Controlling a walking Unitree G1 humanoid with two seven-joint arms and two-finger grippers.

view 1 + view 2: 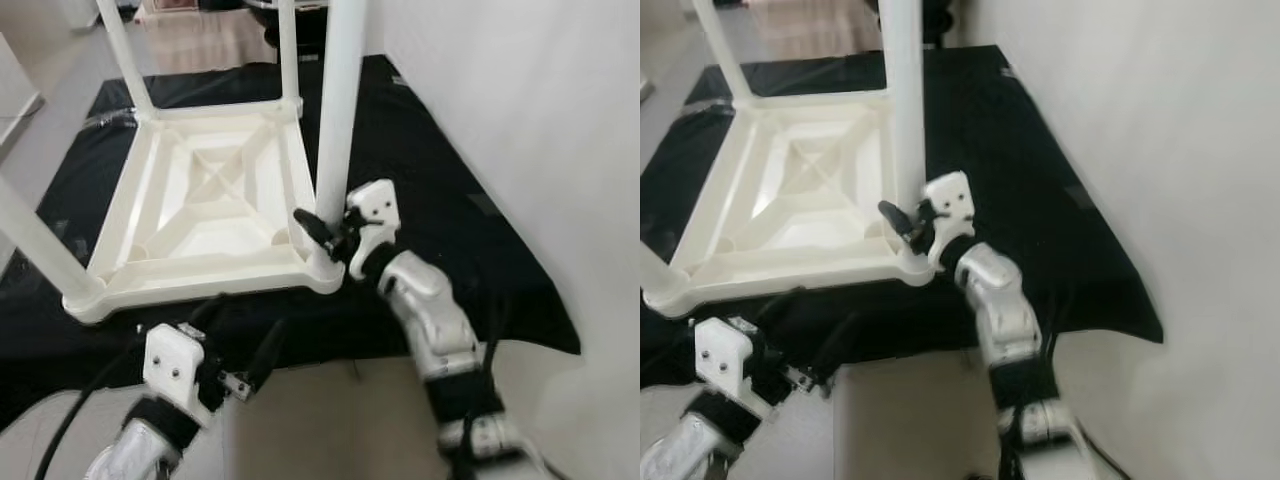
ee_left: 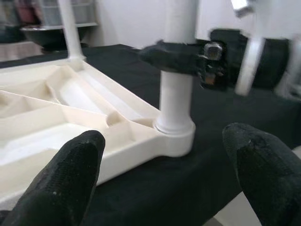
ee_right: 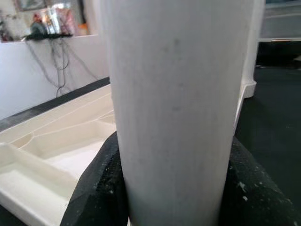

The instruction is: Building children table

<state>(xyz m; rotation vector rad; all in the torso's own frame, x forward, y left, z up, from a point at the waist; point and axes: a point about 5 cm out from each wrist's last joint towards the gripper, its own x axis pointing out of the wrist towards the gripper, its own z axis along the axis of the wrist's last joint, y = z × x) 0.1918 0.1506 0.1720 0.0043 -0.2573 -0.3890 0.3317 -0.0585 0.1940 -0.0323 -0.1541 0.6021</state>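
Observation:
A white children's table lies upside down on a black mat, its legs pointing up. My right gripper is shut on the near-right leg just above its socket at the table's corner. In the right wrist view that leg stands between the black fingers. My left gripper hangs open low in front of the table's near edge, holding nothing. Its wrist view looks between the fingertips at the same leg seated in the corner.
Three more legs stand in the table: far left, far right and near left. A white wall runs close along the right. Pale floor lies before the mat's near edge.

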